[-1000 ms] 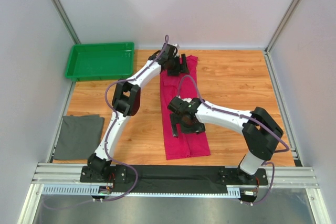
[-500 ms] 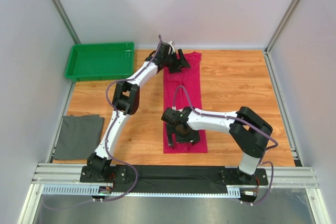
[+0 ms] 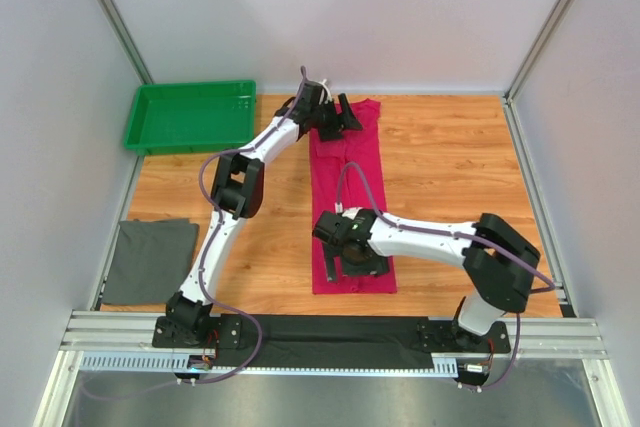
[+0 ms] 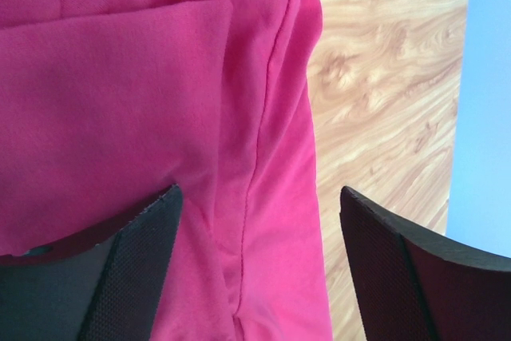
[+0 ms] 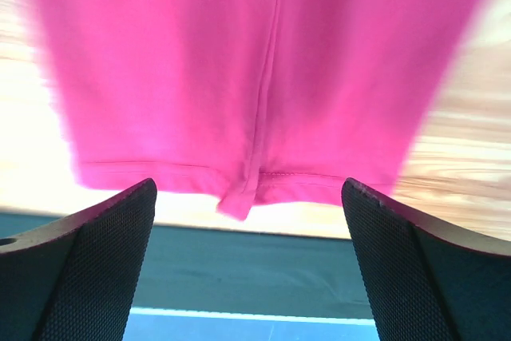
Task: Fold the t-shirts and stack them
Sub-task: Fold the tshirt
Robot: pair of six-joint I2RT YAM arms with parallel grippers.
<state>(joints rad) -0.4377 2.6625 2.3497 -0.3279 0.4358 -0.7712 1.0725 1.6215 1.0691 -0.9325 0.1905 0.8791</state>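
Both jaws spread wide: left gripper (image 4: 259, 201) over t-shirt (image 3: 347, 177) far end, right gripper (image 5: 247, 185) over near hem, cloth ungripped.

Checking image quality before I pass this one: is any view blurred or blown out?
Top external: evenly lit and sharp. Left wrist: t-shirt seams crisp, no glare. Right wrist: t-shirt edges smeared, the wood table washed out to near white, the fingers dark.

Pink t-shirt (image 5: 255, 61), hem blurred, perhaps creased down the middle, beneath the wide-apart right gripper (image 5: 247, 189).
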